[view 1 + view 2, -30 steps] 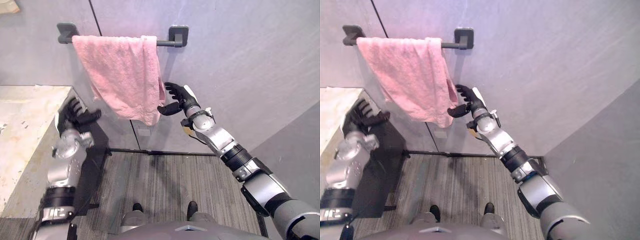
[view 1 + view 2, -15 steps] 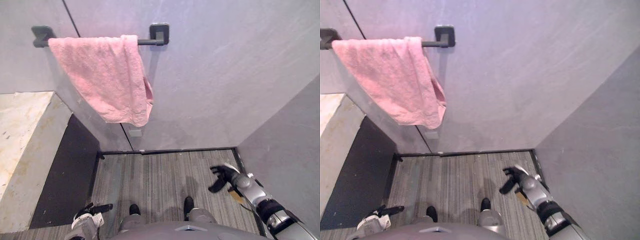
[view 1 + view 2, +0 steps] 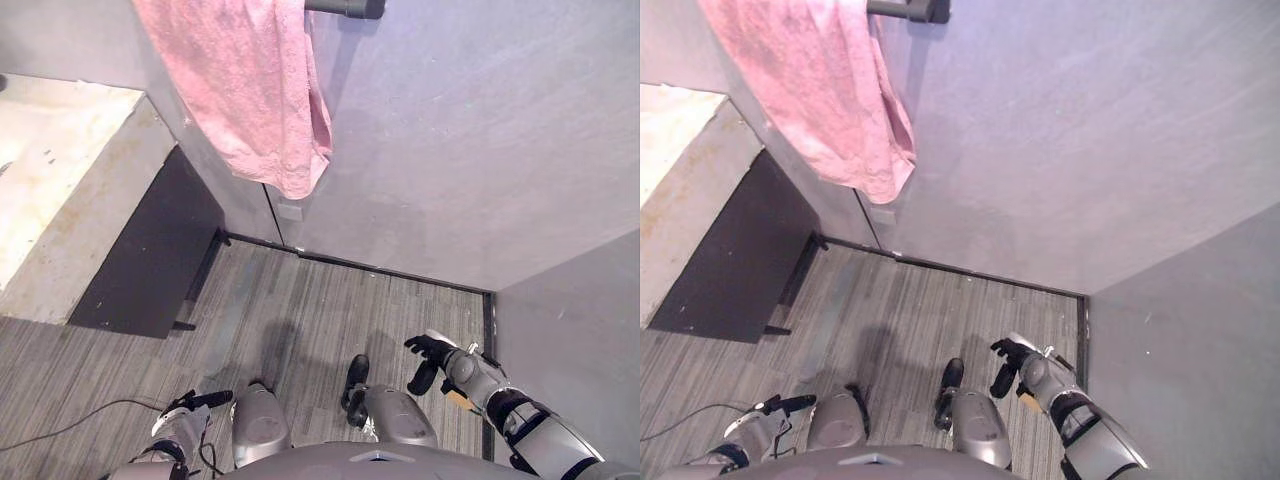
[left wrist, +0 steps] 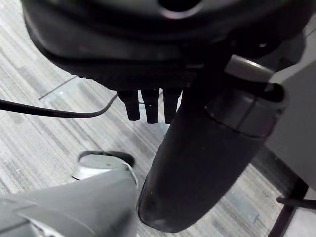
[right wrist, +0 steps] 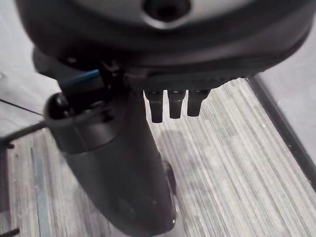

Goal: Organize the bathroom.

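hands have dropped from the pink towel (image 3: 250, 90) — it now hangs alone over the rail (image 3: 345, 8) on the wall, so that step looks done. right hand (image 3: 430, 355) and left hand (image 3: 190, 405) hang low over the floor, fingers loosely straight, holding nothing — each wrist view confirms this up close.

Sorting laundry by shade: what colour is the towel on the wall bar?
Pink; the towel shows best in the left eye view.

one pink towel (image 3: 255, 85), one rail (image 3: 345, 8)
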Controlling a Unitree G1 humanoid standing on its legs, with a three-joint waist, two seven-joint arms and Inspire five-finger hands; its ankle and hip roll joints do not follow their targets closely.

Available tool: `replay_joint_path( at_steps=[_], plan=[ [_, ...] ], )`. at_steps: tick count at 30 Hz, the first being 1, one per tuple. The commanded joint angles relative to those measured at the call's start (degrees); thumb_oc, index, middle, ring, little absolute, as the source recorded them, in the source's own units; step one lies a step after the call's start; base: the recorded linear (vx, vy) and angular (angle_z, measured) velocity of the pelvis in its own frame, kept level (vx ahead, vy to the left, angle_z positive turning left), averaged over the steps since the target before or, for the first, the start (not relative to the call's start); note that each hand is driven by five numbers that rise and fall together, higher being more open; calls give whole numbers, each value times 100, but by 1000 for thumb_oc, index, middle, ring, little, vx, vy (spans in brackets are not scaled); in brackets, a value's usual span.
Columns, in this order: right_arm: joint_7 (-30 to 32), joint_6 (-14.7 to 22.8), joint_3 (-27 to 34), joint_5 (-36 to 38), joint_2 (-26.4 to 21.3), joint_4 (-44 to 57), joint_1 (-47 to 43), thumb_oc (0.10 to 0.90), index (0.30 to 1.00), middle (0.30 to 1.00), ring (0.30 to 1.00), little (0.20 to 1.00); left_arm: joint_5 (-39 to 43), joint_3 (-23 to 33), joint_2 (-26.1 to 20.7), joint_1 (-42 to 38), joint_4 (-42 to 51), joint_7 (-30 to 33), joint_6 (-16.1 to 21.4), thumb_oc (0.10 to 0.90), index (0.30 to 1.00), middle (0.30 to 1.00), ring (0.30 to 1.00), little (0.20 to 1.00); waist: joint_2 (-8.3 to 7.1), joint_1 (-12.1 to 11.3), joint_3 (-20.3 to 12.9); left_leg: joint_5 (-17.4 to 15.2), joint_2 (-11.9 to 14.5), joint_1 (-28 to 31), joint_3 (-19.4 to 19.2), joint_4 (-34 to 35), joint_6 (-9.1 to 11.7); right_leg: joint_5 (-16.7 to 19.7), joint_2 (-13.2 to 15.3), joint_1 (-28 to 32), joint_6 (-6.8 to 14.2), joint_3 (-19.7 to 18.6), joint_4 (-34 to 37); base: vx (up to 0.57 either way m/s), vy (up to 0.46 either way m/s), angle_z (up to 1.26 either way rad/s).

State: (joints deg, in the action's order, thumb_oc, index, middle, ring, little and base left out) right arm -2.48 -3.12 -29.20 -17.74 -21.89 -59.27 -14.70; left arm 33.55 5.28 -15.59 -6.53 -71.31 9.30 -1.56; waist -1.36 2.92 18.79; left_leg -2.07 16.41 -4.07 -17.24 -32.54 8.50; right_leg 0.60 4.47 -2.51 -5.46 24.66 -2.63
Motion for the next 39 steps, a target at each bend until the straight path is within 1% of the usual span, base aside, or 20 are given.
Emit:
replay_joint_path(
  at_steps=[1, 3, 4, 5, 9, 14, 15, 16, 20, 21, 22, 23, 25, 26, 28, 29, 32, 34, 38, 39],
  plan=[
    [285, 129, 250, -137, -263, -164, 93, 800, 900, 900, 900, 900, -143, -209, -156, 38, 486, 78, 260, 800, 900, 900, 900, 900, -57, 179, -220, 188, -222, 632, 161, 167, -115, -505, -229, -339, 619, -639, -705, -73, 48, 67],
    [351, 186, 328, -91, -334, -169, 195, 800, 900, 900, 900, 900, -174, -256, -161, -49, 508, 73, 234, 800, 900, 900, 900, 900, -22, 253, -255, 153, -399, 631, 260, 174, -149, -482, -300, -361, 623, -697, -665, -83, 65, 71],
    [400, 213, 377, -60, -374, -178, 247, 800, 900, 900, 900, 900, -199, -309, -165, -115, 531, 97, 206, 800, 900, 900, 900, 900, 5, 303, -264, 14, -549, 612, 329, 313, -215, -470, -324, -377, 651, -758, -661, -183, 167, 105],
    [509, 282, 462, -39, -380, -250, 294, 800, 900, 900, 900, 900, -267, -344, -165, -203, 553, 68, 170, 800, 900, 900, 900, 900, -2, 396, -297, -73, -790, 712, 347, 892, -372, -305, -256, -548, 705, -850, -655, -185, 180, 88],
    [617, 347, 542, -148, -382, -248, 292, 800, 900, 900, 900, 900, -196, -371, -192, -204, 573, -13, 230, 800, 900, 900, 900, 900, 34, 463, -237, -314, -933, 851, 423, 1446, -449, -96, -143, -845, 890, -977, -679, -154, 168, 38],
    [725, 278, 616, 62, -443, -120, 173, 800, 900, 900, 900, 900, 26, -466, -178, -210, 630, 21, 288, 800, 900, 900, 900, 900, 116, 563, -116, -761, -1166, 1171, 30, 2309, -637, 411, 155, -1282, 1291, -1016, -513, -190, 221, -6],
    [724, 274, 620, 71, -446, -114, 174, 800, 900, 900, 900, 900, 31, -464, -179, -206, 634, 22, 294, 800, 900, 900, 900, 900, 115, 565, -114, -777, -1174, 1171, 16, 2321, -645, 424, 162, -1291, 1302, -1024, -508, -221, 257, 2],
    [715, 238, 651, 75, -450, -60, 208, 800, 900, 900, 900, 900, 21, -444, -173, -180, 678, 25, 311, 800, 900, 900, 900, 900, 96, 585, -92, -901, -1242, 1177, -62, 2399, -712, 522, 229, -1308, 1382, -1064, -439, -144, 158, 9],
    [638, 170, 762, 115, -418, 109, 396, 800, 900, 900, 900, 900, -249, -481, -166, -116, 846, 25, 319, 800, 900, 900, 900, 900, -2, 565, -6, -1010, -1441, 995, -122, 2403, -876, 915, 486, -1350, 1648, -1239, -147, -224, 187, 8],
    [583, 177, 800, 104, -411, 167, 471, 800, 900, 900, 900, 900, -386, -527, -188, -98, 907, 30, 301, 800, 900, 900, 900, 900, -43, 530, 31, -1027, -1511, 873, -98, 2382, -939, 1105, 642, -1378, 1774, -1334, 14, -256, 115, 1],
    [492, 212, 840, 16, -405, 216, 547, 800, 900, 900, 900, 900, -559, -553, -225, -71, 958, 42, 303, 800, 900, 900, 900, 900, -51, 519, 85, -1031, -1517, 780, -40, 2354, -1001, 1114, 709, -1402, 1830, -1547, -15, -340, 82, 24],
    [290, 212, 881, -190, -411, 332, 742, 800, 900, 900, 900, 900, -731, -642, -313, -30, 1038, 68, 197, 800, 900, 900, 900, 900, 75, 627, 155, -918, -1443, 582, 199, 2292, -1094, 689, 506, -1375, 1727, -2327, -609, -288, 37, 34],
    [190, 156, 904, -275, -387, 342, 856, 800, 900, 900, 900, 900, -642, -715, -370, -35, 1016, 73, 162, 800, 900, 900, 900, 900, 192, 706, 147, -792, -1404, 436, 422, 2225, -1112, 282, 255, -1367, 1611, -2619, -1234, -220, 22, 64],
    [77, 202, 877, -516, -376, 265, 873, 800, 900, 900, 900, 900, -459, -748, -482, -106, 1025, -28, 72, 800, 900, 900, 900, 900, 304, 732, 103, -545, -1442, 224, 607, 2248, -1101, -216, -31, -1210, 1434, -2614, -1575, -167, 28, 52],
    [17, 242, 847, -645, -376, 219, 858, 800, 900, 900, 900, 900, -425, -756, -511, -146, 1035, -34, 36, 800, 900, 900, 900, 900, 324, 735, 114, -483, -1468, 165, 644, 2259, -1100, -373, -117, -1115, 1379, -2592, -1629, -176, 16, 104],
    [126, 297, 718, -571, -325, -5, 768, 800, 900, 900, 900, 900, -321, -836, -512, -302, 982, -19, 20, 800, 900, 900, 900, 900, 304, 693, 89, -382, -1528, -4, 636, 2260, -1074, -399, -194, -891, 1268, -2535, -1345, -160, -9, 109],
    [247, 305, 561, -561, -178, -272, 642, 800, 900, 900, 900, 900, -218, -850, -372, -488, 827, 37, 211, 800, 900, 900, 900, 900, 242, 623, 102, -328, -1636, -215, 745, 2240, -1085, -287, -240, -723, 1200, -2471, -903, -213, -114, 67],
    [327, 304, 447, -379, -160, -348, 591, 800, 900, 900, 900, 900, -93, -904, -248, -535, 811, -5, 385, 800, 900, 900, 900, 900, 263, 664, 165, -223, -1567, -221, 776, 2313, -1028, -314, -324, -757, 1159, -2427, -920, -170, -51, 68],
    [540, 240, 625, -61, -159, -414, 591, 800, 900, 900, 900, 900, -174, -1039, -6, -640, 716, -58, 658, 800, 900, 900, 900, 900, 319, 853, 163, -107, -1452, -225, 622, 2393, -937, -302, -378, -627, 1077, -2426, -776, -129, 49, 61],
    [661, 325, 633, -51, -144, -493, 608, 800, 900, 900, 900, 900, -154, -1064, 57, -625, 704, -90, 768, 800, 900, 900, 900, 900, 272, 888, 108, -123, -1315, -270, 774, 2238, -858, -322, -326, -612, 1034, -2428, -773, -98, 143, 89]
  ],
)
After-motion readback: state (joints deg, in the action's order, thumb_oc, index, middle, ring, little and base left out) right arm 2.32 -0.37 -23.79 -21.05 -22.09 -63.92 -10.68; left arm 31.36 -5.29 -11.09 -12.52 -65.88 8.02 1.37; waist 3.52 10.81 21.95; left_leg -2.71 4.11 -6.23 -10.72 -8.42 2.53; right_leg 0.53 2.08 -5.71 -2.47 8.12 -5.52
